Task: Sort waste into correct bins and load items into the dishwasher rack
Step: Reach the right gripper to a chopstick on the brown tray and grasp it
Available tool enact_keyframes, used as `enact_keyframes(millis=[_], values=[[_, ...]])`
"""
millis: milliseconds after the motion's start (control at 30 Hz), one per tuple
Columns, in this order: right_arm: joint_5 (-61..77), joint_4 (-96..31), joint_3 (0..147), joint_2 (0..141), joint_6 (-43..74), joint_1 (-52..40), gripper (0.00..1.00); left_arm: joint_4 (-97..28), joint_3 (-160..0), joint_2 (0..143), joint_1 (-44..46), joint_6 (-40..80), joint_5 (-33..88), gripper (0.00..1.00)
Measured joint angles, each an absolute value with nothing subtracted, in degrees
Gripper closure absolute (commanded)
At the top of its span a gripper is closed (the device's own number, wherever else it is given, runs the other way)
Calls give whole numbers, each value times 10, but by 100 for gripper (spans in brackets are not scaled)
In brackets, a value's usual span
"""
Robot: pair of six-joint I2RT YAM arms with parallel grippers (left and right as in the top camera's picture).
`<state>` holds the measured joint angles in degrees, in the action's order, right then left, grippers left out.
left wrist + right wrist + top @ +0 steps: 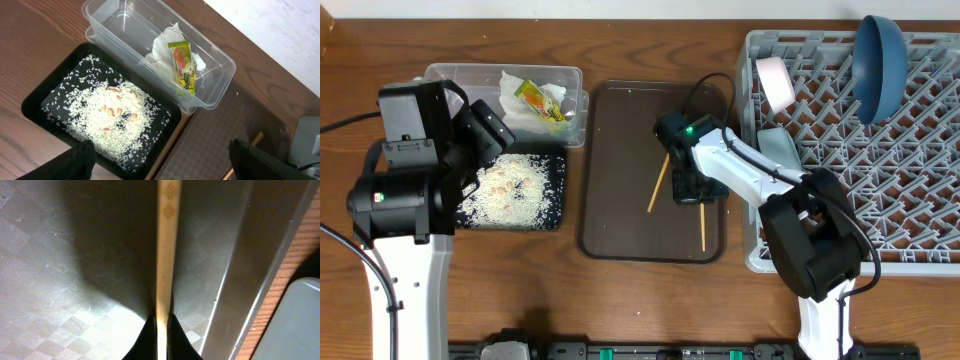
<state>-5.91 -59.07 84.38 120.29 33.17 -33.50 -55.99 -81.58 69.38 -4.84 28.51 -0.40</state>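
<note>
My right gripper is shut on a wooden chopstick lying on the brown tray; the stick runs straight out between the fingertips. A second chopstick lies slanted just left of it. My left gripper hangs open and empty above the near corner of the black tray, which holds rice scraps. The clear tub holds white tissue and a yellow wrapper. In the grey rack stand a dark-blue bowl and a white cup.
A pale grey-green dish leans at the rack's left edge, close to my right arm. The brown tray's raised rim and wooden table lie right of the held chopstick. Cables trail along the table's left side.
</note>
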Motion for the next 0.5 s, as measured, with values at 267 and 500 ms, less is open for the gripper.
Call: enact_keyframes(millis=[267, 500], values=[[-66, -575, 844, 1203, 297, -335, 99, -560, -816, 694, -48, 285, -4, 12], [-58, -605, 869, 1200, 265, -332, 99, -560, -816, 694, -48, 285, -4, 12]])
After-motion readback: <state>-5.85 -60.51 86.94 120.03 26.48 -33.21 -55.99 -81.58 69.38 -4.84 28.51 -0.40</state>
